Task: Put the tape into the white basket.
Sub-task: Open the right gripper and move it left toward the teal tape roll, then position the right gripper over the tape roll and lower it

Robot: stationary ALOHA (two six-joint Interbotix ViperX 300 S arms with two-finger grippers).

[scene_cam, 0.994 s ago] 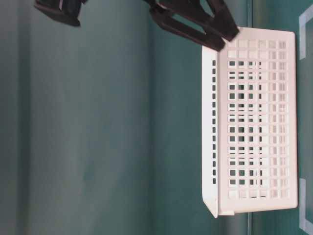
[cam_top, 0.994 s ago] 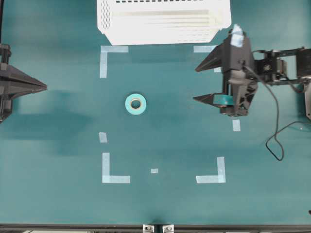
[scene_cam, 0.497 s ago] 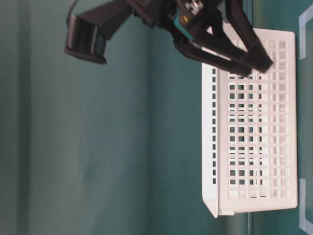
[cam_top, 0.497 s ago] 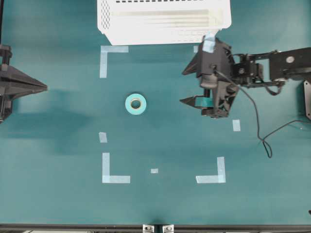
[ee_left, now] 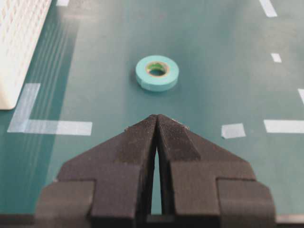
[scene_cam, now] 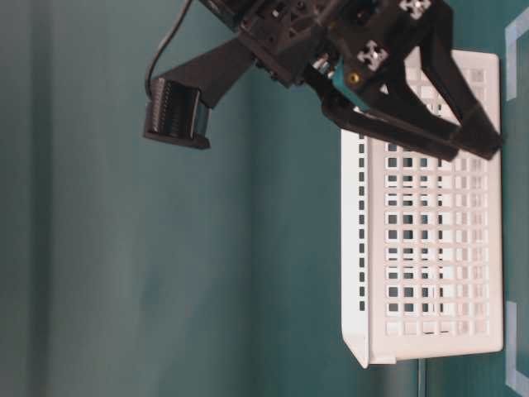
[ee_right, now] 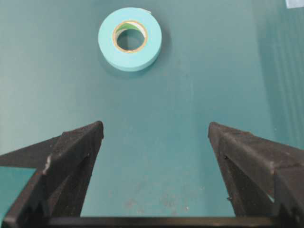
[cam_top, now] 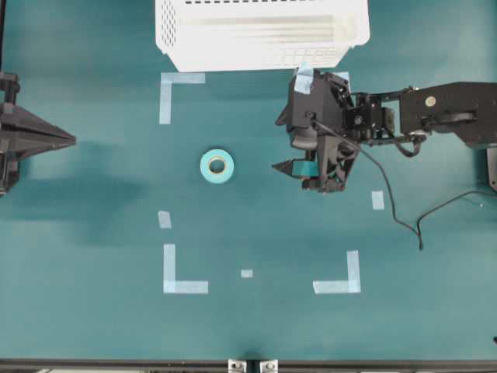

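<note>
Teal tabletop (cam_top: 93, 326), marked with pale blue tape corner marks (cam_top: 185, 286). Large white perforated plastic basket (cam_top: 260, 35) at far edge, resting on table. Black right gripper (cam_top: 281, 144) raised between basket and roll, fingers spread wide, nothing held. Black left gripper (ee_left: 157, 118) at left edge, fingers pressed together, empty. Small turquoise ring-shaped roll of tape (cam_top: 217, 166) flat on table inside marked area, apart from both grippers and outside basket.
</note>
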